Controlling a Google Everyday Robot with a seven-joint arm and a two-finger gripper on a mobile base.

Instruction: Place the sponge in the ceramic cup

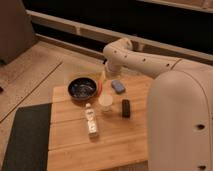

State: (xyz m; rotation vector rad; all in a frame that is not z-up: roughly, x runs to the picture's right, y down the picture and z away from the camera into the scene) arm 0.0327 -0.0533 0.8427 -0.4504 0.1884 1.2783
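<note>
The jaws hang well above the far side of the counter (75,145), spread wide and holding nothing that we can see. The sponge (118,86) lies flat on the wood below them, to their picture-right and slightly nearer us. The cup (105,102) stands upright, nearer us than the jaws and apart from the sponge. As we judge it, the sponge is outside the cup, so gripping, carrying and dropping it in are all left. We count one sponge, one cup, one bowl (82,88), one bottle (90,120) and one black block (126,108).
</note>
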